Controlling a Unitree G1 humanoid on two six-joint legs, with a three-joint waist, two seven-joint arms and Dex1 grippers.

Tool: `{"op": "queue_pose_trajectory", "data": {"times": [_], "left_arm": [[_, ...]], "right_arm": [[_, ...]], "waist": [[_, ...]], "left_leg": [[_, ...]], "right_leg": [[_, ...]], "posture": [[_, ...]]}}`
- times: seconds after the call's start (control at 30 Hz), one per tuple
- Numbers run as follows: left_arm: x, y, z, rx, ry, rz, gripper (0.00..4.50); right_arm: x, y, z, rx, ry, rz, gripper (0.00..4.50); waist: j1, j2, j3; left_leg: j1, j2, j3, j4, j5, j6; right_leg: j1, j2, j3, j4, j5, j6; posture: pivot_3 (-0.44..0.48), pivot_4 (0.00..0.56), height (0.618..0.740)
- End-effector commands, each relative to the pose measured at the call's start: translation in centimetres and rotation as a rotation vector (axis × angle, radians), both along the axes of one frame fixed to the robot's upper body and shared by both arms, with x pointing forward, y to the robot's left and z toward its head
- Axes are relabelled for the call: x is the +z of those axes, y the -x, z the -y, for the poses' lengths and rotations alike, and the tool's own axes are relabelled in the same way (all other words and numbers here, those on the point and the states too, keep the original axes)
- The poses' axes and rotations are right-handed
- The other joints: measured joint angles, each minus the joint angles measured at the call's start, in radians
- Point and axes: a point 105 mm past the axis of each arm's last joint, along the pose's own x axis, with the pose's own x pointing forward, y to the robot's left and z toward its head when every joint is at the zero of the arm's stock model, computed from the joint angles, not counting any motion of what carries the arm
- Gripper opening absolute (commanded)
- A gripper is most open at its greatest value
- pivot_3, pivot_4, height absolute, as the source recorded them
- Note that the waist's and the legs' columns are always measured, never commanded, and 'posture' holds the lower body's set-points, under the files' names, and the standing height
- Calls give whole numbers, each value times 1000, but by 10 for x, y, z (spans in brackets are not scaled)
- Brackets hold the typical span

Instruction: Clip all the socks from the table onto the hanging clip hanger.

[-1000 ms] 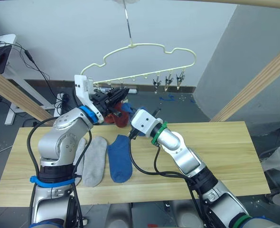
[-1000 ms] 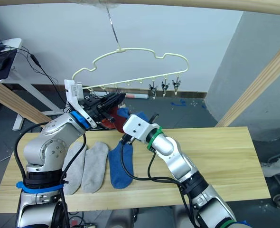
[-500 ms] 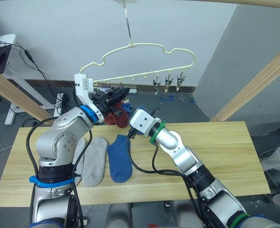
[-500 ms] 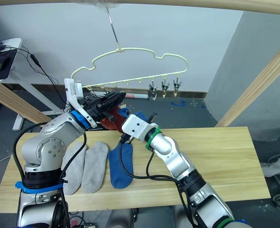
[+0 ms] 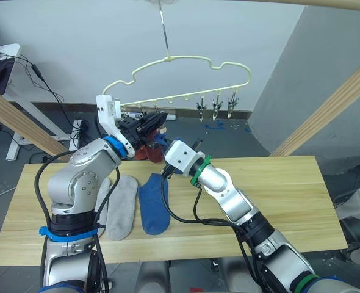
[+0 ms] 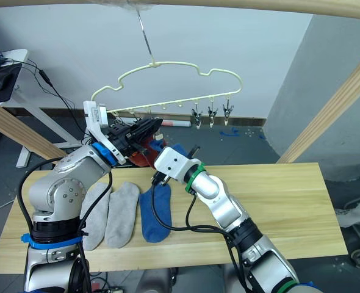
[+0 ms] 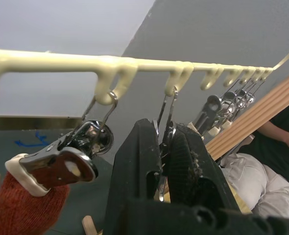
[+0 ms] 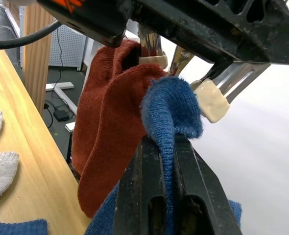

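White wall and dark grey floor lie behind a long light-wood worktop (image 5: 277,189) framed by thick wooden poles (image 5: 326,113).

Clip hanger (image 5: 192,61), pale yellow with a wavy outline, hangs by its metal hook above the far edge of the worktop. 3 dark clips (image 5: 215,107) dangle free at its right end.

On the worktop, left part: 2 light grey socks (image 5: 120,207) lie side by side, touching, and 1 blue sock (image 5: 154,204) lies just beside them on the right.

Rust-red sock (image 8: 112,132) hangs from a clip at the hanger's left end; the left wrist view shows its top edge caught in a cream-tipped clip (image 7: 51,166).

Left pincer (image 5: 152,119) is raised to the clip row. In the left wrist view its 2 black fingers (image 7: 134,166) are narrow, pressed on the metal wings of the 2nd clip (image 7: 165,132).

Right pincer (image 6: 162,149) is lifted just beside the left one. In the right wrist view it is closed on a 2nd blue sock (image 8: 171,112), whose bunched edge sits at the cream tips of that clip, touching the red sock.
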Motion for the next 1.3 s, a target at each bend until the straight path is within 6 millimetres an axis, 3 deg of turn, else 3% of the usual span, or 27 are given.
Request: {"op": "queue_pose_trajectory", "data": {"times": [0.03,0.27,0.47,1.2,1.3], "left_arm": [[11,8,4,-24,14,49,230],[11,6,2,-14,17,49,230],[7,8,2,-19,11,41,230],[1,11,3,-27,9,16,230],[-1,11,2,-20,3,11,1215]], "right_arm": [[10,4,-6,28,-34,15,0],[3,6,-7,33,-27,-21,0],[19,2,-2,-1,-92,29,0],[29,4,-8,15,-140,48,0],[30,3,-7,13,-149,45,0]], "waist": [[0,0,0],[0,0,0],[0,0,0],[0,0,0],[0,0,0]], "left_leg": [[0,0,0,0,0,0],[0,0,0,0,0,0],[0,0,0,0,0,0],[0,0,0,0,0,0],[0,0,0,0,0,0]], "right_leg": [[0,0,0,0,0,0],[0,0,0,0,0,0],[0,0,0,0,0,0],[0,0,0,0,0,0],[0,0,0,0,0,0]], "posture": [[-28,307,735],[-24,307,735],[-24,307,735],[-19,305,735],[-17,305,735]]}}
